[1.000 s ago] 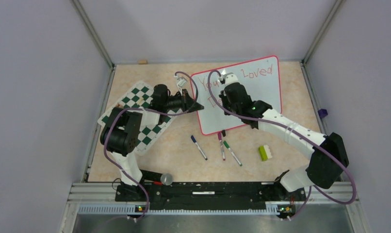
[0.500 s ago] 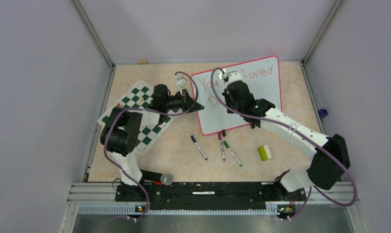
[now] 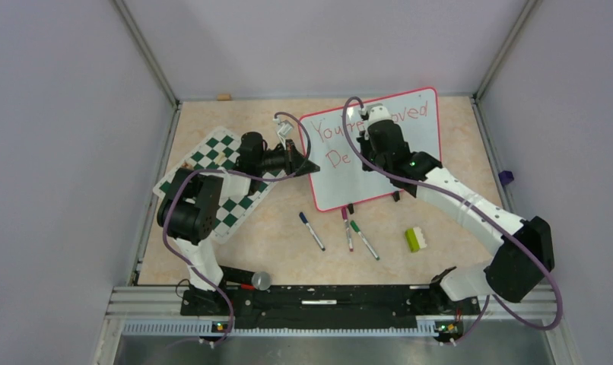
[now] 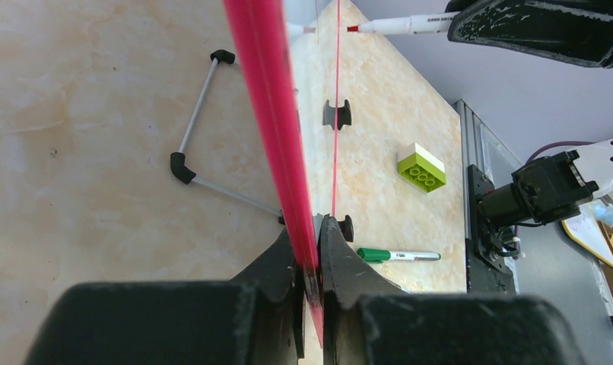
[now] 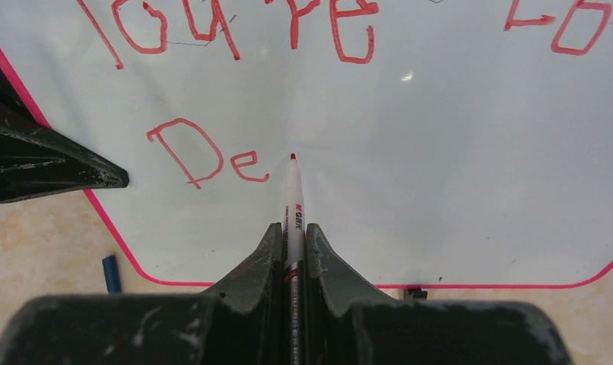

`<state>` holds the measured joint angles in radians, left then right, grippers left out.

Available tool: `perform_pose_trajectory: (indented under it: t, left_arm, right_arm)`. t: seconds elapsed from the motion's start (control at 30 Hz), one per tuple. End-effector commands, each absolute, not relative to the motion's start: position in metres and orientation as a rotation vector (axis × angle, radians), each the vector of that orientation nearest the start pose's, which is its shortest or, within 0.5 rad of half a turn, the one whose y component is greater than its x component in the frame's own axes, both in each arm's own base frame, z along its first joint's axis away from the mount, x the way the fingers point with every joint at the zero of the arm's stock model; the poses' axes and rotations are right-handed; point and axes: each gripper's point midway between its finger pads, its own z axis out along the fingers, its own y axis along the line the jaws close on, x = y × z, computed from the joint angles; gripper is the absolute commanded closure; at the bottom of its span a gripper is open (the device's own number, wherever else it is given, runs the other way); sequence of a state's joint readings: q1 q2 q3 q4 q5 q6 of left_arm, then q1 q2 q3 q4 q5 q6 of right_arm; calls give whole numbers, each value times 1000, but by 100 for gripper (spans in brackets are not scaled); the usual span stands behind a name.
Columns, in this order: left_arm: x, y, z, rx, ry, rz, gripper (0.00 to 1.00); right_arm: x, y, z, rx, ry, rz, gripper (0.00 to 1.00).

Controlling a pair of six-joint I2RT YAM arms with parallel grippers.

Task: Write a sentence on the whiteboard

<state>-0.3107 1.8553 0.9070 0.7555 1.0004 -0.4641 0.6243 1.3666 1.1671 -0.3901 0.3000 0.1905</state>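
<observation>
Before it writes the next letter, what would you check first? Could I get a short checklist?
1. Red marker gripped in the right end effector, tip pointing at the board: ok.
2. Left end effector clamped on the red frame of the whiteboard: ok.
3. Marker tip lined up just right of the written De: ok.
4. Tip actually touching the board surface: cannot tell.
5. Bare white space to the right of the tip for more letters: ok.
</observation>
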Motion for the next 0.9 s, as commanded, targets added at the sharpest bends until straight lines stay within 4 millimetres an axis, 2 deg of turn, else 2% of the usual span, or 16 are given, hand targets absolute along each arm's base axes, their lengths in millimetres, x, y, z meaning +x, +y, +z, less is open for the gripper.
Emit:
perform_pose_trajectory:
  t: [0.0, 0.33, 0.67, 0.87]
  left_arm:
    - [359, -281, 103, 752, 1780, -1282, 100]
    - [360, -281, 103, 753, 1778, -1281, 100]
    - [360, -282, 103, 754, 1778, -1281, 100]
    - [359, -281, 103, 754, 1778, -1281, 100]
  right_arm:
    - [361, 215, 240, -304, 2036, 249, 100]
    - [366, 221, 225, -319, 2069, 246, 100]
    - [373, 201, 225, -249, 2063, 128, 100]
    - [375, 201, 225, -242, 2062, 122, 100]
